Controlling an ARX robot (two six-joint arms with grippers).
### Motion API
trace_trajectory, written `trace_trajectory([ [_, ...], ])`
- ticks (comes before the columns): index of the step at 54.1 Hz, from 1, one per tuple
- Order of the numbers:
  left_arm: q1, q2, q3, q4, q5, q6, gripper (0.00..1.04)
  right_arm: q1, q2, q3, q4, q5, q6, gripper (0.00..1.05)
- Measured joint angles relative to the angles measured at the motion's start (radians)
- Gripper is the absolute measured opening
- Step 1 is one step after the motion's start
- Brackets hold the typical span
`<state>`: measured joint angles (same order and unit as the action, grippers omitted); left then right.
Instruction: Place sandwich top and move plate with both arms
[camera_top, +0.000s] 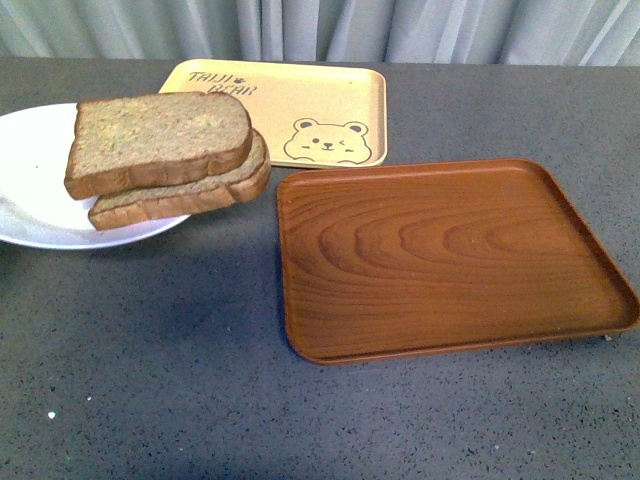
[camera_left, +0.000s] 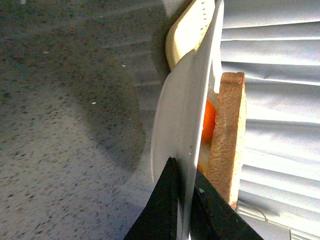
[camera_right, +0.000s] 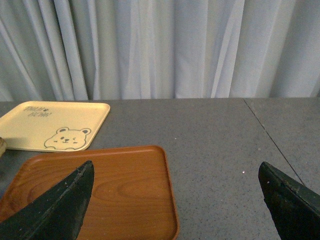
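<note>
**Robot test bench, lab-type room, dressed as a dining surface.**

Landmark: brown wood-grain tray (camera_top: 450, 255), flat on a dark grey speckled table (camera_top: 150, 390). Behind the tray lies a pale yellow bear-printed tray (camera_top: 300, 100). Behind that, a pleated grey-white curtain (camera_top: 420, 25) closes off the whole backdrop. Left of the tray sits a plain white plate (camera_top: 25, 200), its rim clamped by the black left gripper (camera_left: 184, 172). Near the tray hangs the black right gripper (camera_right: 175, 169), prongs wide apart.
</note>
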<state>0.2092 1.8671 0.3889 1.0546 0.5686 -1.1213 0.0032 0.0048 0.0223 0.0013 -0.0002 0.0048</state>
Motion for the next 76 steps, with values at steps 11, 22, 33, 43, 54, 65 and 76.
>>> trace_trajectory([
  [11,-0.126,0.016,0.192,-0.130,-0.065,-0.040,0.02,0.000,0.000,0.000,0.000,0.000,0.000,0.96],
  [22,-0.230,0.096,0.371,-0.212,-0.110,-0.056,0.02,0.000,0.000,0.000,0.000,0.000,0.000,0.96],
  [33,-0.322,0.233,0.543,-0.283,-0.140,-0.063,0.02,0.000,0.000,0.000,0.000,0.000,0.000,0.96],
  [43,-0.360,0.317,0.637,-0.317,-0.151,-0.066,0.02,0.000,0.000,0.000,0.000,0.000,0.000,0.96],
  [54,-0.382,0.391,0.715,-0.349,-0.151,-0.069,0.02,0.000,0.000,0.000,0.000,0.000,0.000,0.96],
  [65,-0.387,0.431,0.774,-0.367,-0.152,-0.069,0.02,0.000,0.000,0.000,0.000,0.000,0.000,0.96],
  [76,-0.387,0.468,0.831,-0.406,-0.154,-0.063,0.26,0.000,0.000,0.000,0.000,0.000,0.000,0.96],
])
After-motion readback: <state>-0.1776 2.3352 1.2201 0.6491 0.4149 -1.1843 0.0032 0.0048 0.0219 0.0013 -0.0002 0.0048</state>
